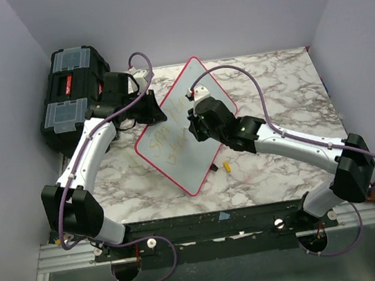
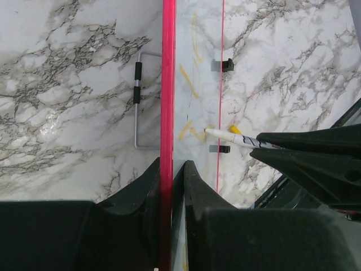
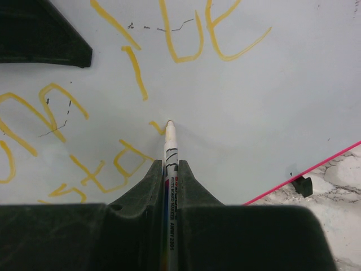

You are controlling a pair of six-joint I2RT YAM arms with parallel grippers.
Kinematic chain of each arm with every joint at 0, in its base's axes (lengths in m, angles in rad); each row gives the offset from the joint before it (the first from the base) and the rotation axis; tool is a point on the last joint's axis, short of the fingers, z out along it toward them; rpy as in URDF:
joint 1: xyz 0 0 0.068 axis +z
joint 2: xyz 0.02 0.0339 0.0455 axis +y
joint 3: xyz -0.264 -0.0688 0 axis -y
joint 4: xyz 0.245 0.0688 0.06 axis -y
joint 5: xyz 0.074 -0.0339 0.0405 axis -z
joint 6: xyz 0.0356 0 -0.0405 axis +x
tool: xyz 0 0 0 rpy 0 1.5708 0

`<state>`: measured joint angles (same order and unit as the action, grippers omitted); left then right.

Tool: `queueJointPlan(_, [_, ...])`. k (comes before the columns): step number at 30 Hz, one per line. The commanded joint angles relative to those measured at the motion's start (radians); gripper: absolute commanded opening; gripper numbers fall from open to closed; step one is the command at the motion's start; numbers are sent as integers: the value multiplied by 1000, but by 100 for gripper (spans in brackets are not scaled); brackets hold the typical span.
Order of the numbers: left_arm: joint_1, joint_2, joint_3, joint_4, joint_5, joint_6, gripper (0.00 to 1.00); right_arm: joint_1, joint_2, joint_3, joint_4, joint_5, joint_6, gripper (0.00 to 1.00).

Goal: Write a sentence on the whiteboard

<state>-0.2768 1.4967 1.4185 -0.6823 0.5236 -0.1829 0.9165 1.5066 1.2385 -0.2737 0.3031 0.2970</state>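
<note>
The whiteboard [image 1: 183,137], white with a thin pink-red frame, lies tilted on the marble table. Yellow handwritten letters of the sentence [image 3: 169,39] run in two lines across it; they also show in the top view [image 1: 169,130]. My left gripper [image 2: 172,169] is shut on the board's red edge [image 2: 168,84] at its far left side [image 1: 149,109]. My right gripper [image 3: 170,166] is shut on a white whiteboard marker [image 3: 171,152], tip touching the board beside a short fresh yellow stroke. The marker also shows in the left wrist view [image 2: 231,135].
A black toolbox [image 1: 73,94] with clear lid compartments stands at the back left. A small yellow marker cap [image 1: 227,166] lies on the table by the board's near edge. A wire stand [image 2: 137,101] lies beside the board. Black clips [image 2: 227,64] sit on the near edge.
</note>
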Motion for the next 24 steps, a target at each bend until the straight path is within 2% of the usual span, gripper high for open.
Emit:
queueJointPlan(1, [-9,-20,-12,-19,-97,107,0,-7,44,46,-4,25,-19,1])
queueJointPlan(10, [-9,-8,1,-22,-96,105,0,-7,51,67,15,-13,-40,0])
queueJointPlan(24, [-8,-2,8,-20,-89,101,0,-7,-1,-45,5,-92,-2,1])
